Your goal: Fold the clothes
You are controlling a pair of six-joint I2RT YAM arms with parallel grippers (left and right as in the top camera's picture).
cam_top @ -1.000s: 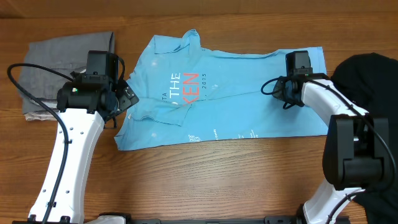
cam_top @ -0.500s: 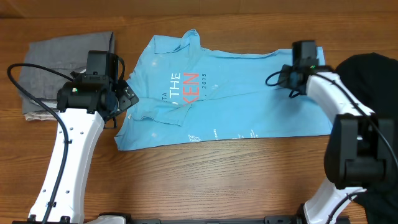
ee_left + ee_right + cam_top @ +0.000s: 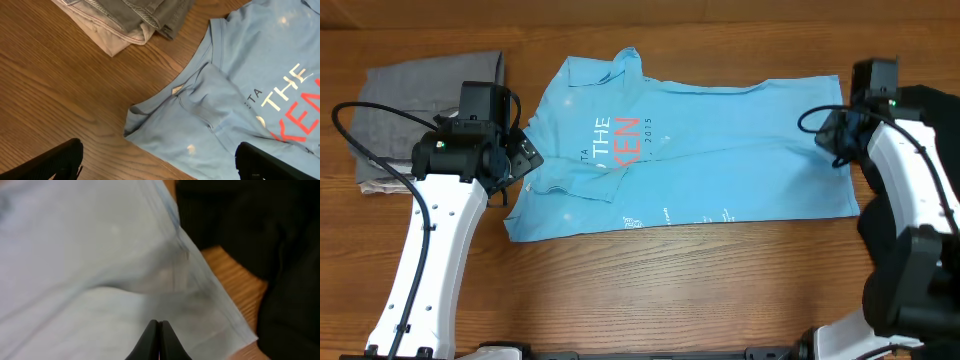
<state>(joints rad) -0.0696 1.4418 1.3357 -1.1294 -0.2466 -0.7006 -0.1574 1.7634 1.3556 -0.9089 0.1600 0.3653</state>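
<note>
Right claw (image 3: 159,327) closed, over T-shirt (image 3: 80,250) hem

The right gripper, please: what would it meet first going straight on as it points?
Probably the light blue cotton T-shirt, whose raised fold lies just ahead of the right gripper and its shut tips, though depth is unclear.

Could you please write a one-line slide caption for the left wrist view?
Open left end effector above the light blue T-shirt; grey trousers lie on a beige garment nearby.
</note>
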